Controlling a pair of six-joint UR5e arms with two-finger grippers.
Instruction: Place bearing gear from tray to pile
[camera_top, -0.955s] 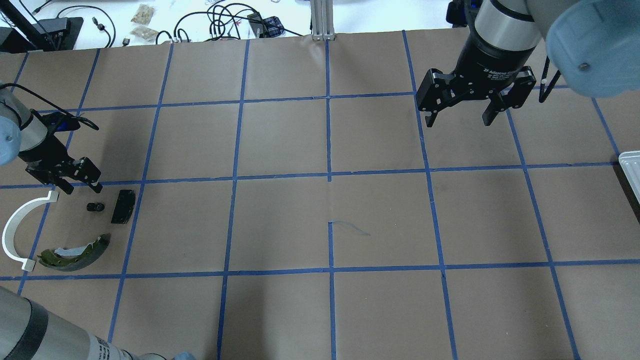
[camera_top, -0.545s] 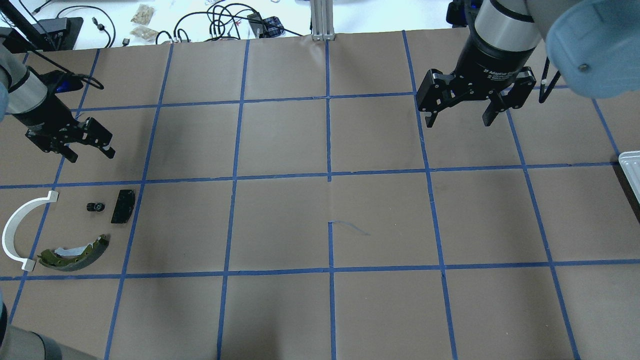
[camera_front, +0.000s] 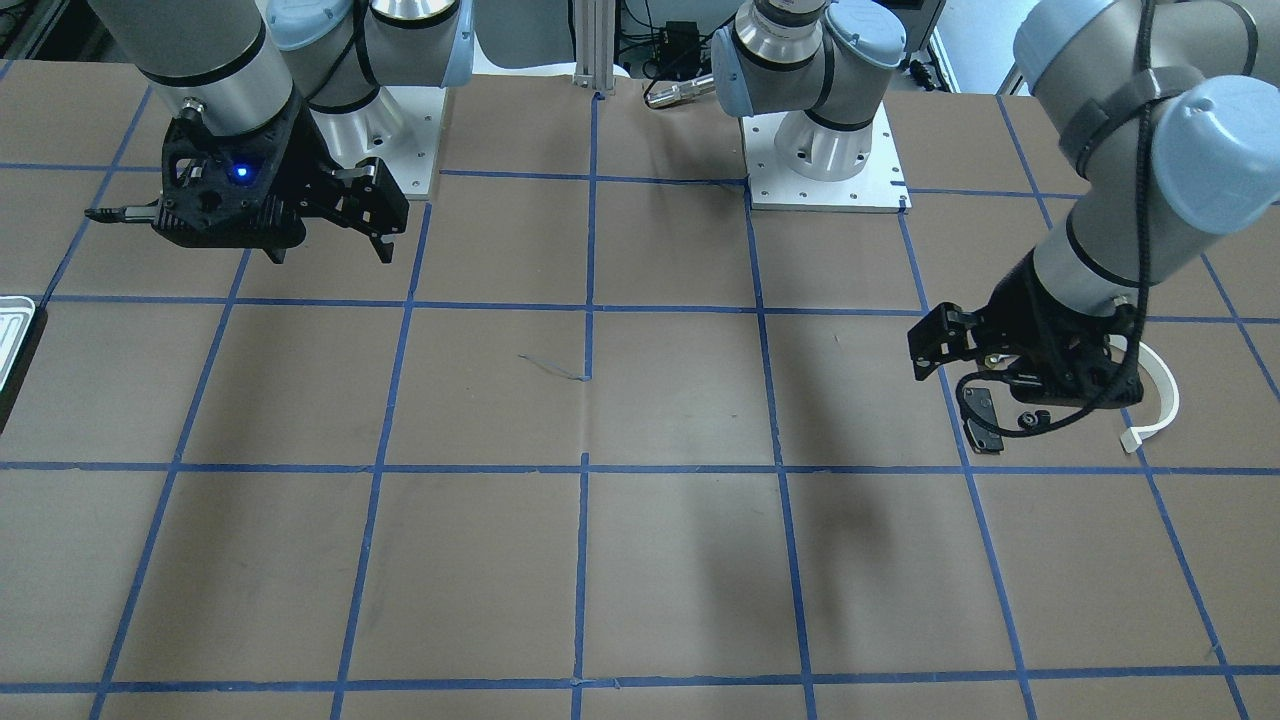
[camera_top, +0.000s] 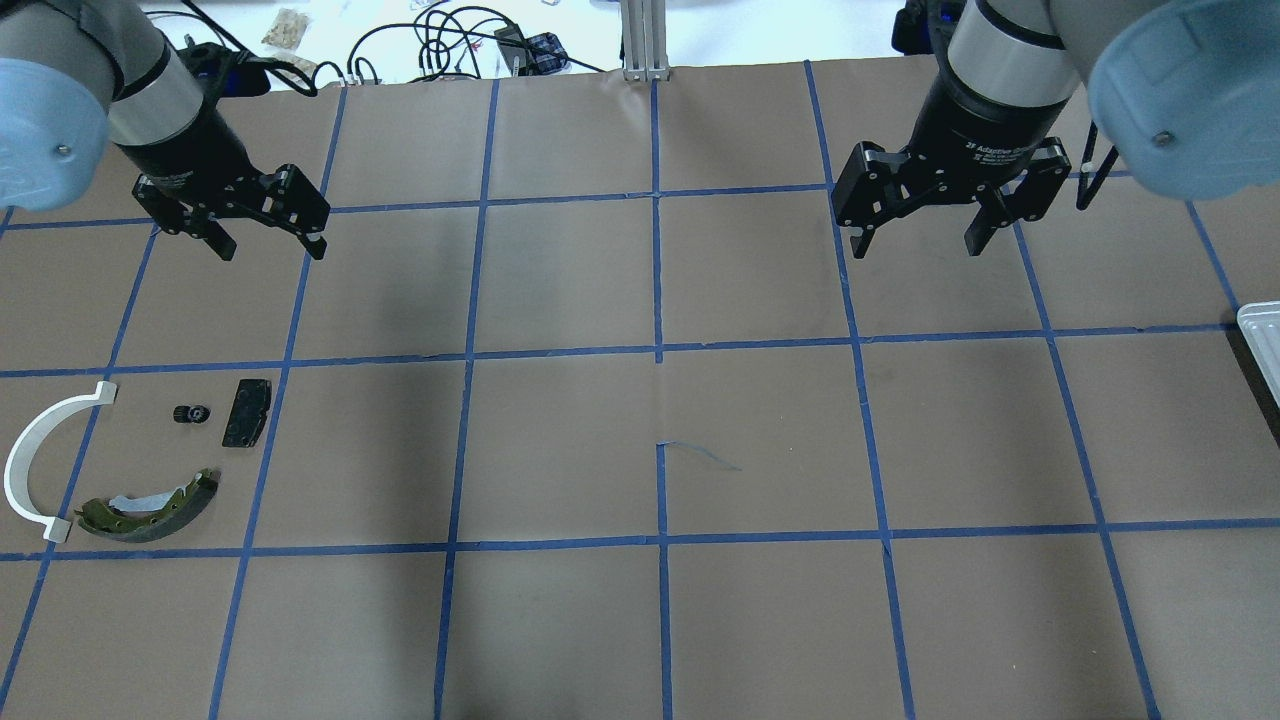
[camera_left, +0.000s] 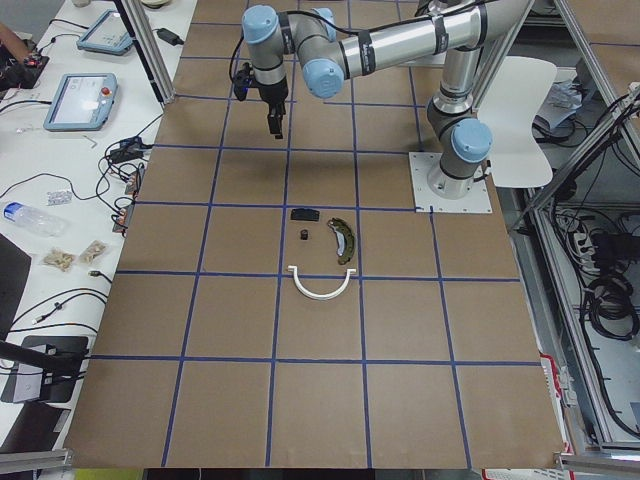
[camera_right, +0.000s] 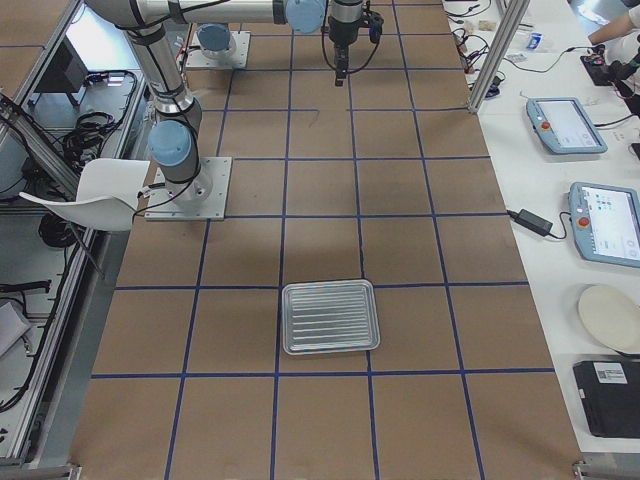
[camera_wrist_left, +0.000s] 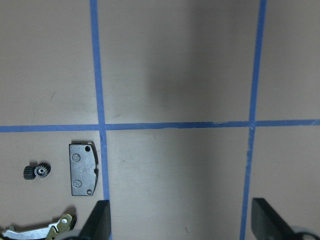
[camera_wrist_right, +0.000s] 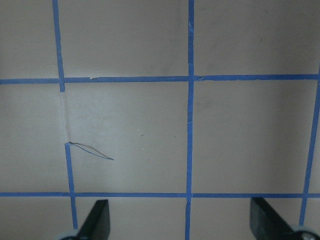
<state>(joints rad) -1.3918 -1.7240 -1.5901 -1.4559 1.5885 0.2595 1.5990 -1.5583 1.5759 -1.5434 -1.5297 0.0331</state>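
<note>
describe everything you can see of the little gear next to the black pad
The gear is small and dark and looks like metal, with a ring of fine teeth, a pale centre hole and what seems a short stub on one side. It lies loose on the brown paper table, between the white arc and the black pad, with the brake shoe nearer the robot. It touches none of them, and no gripper is on it.

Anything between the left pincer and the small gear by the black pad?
The black pad. The gear lies alone on bare paper beside the black pad, touching neither it nor the white arc. The left pincer hangs open above the table, farther out, with the black pad between them.
</note>
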